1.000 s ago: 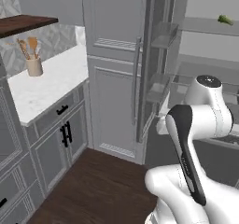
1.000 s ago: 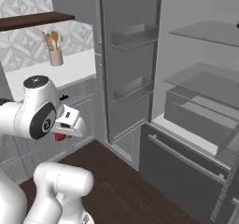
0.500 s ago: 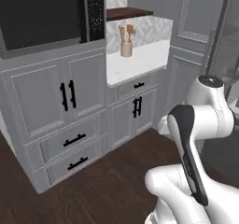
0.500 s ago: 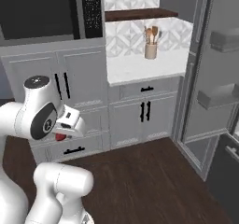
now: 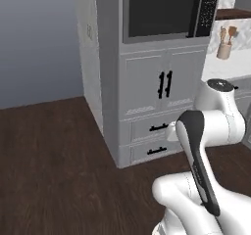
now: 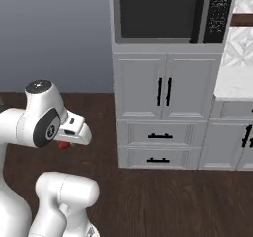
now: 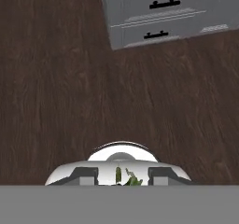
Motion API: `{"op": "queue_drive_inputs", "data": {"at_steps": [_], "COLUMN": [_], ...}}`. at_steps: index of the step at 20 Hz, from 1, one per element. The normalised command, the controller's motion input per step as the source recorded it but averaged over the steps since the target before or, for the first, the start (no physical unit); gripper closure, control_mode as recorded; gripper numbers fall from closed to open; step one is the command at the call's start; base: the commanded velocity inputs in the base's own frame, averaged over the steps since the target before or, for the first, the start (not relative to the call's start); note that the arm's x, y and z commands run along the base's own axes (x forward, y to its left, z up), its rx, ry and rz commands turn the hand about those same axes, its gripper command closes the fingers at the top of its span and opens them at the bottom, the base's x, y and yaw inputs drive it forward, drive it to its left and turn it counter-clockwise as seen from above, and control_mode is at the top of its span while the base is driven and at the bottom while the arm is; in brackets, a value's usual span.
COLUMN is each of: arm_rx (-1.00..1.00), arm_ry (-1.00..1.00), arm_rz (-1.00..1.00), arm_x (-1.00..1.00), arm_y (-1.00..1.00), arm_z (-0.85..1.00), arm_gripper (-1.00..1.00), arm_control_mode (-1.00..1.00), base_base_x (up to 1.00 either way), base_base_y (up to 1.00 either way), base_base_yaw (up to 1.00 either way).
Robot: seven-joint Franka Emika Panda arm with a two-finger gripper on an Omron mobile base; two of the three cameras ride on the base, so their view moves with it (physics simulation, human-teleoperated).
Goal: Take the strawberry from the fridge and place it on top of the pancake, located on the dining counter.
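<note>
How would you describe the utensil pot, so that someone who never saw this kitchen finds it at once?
Start from the tall grey cabinet column with the black built-in microwave. To its right a white counter begins, and on it stands a small beige pot holding wooden utensils. Its warm colour stands out against the pale wall and grey cabinets.

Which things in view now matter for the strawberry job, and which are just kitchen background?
Job:
- tiny red strawberry under the white arm's hand
- green leafy top between the fingers

Background:
- black built-in microwave
- pale grey panelled cabinets
- utensil crock
- dark wood floor
</note>
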Motion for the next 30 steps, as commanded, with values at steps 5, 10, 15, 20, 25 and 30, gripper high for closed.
{"op": "queue_drive_inputs", "data": {"at_steps": [5, 10, 15, 20, 25, 30], "arm_rx": [0.0, 0.0, 0.0, 0.0, 0.0, 0.0], "arm_ry": [0.0, 0.0, 0.0, 0.0, 0.0, 0.0], "arm_rz": [0.0, 0.0, 0.0, 0.0, 0.0, 0.0], "arm_x": [0.0, 0.0, 0.0, 0.0, 0.0, 0.0], "arm_y": [0.0, 0.0, 0.0, 0.0, 0.0, 0.0], "arm_z": [0.0, 0.0, 0.0, 0.0, 0.0, 0.0], "arm_gripper": [1.0, 1.0, 1.0, 1.0, 1.0, 1.0], "arm_control_mode": [1.0, 1.0, 1.0, 1.0, 1.0, 1.0], "base_base_x": [-0.09, 0.01, 0.55, 0.97, 1.0, 1.0], "base_base_y": [0.97, 0.93, 0.9, 0.77, 0.85, 0.31], "base_base_yaw": [0.39, 0.33, 0.09, 0.0, 0.02, 0.0]}}
